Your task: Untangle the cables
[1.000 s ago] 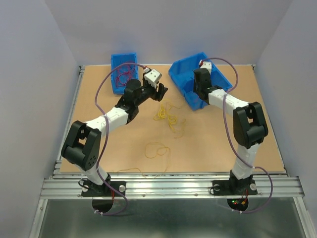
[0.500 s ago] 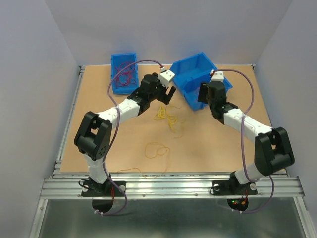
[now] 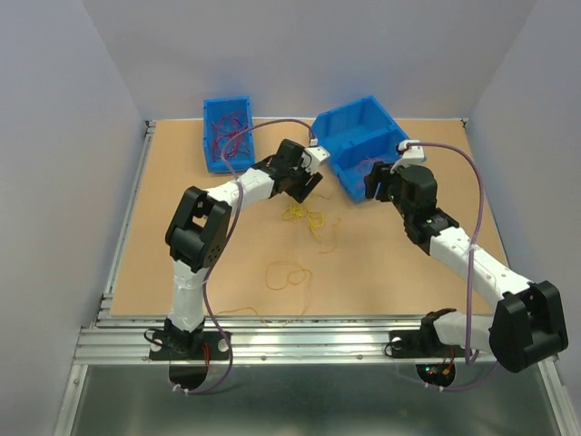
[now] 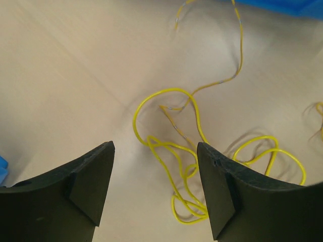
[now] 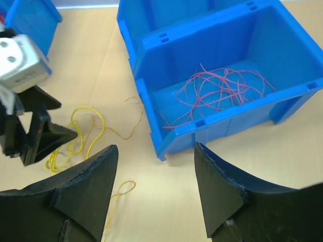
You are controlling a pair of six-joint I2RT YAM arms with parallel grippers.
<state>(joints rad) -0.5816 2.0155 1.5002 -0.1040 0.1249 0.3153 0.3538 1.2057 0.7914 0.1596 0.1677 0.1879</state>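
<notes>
Left claw spread wide over yellow cables; right claw spread wide, facing blue bin.

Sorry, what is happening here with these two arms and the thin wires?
A cable-untangling job is under way. The left tool is open over a yellow tangle on the table, gripping nothing. The right tool, also open and empty, faces the large blue bin, where red cables lie. The small bin holds more red ones.

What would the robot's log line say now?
left gripper: open over yellow cables | right gripper: open, empty, facing large blue bin | red cables: inside it
</notes>
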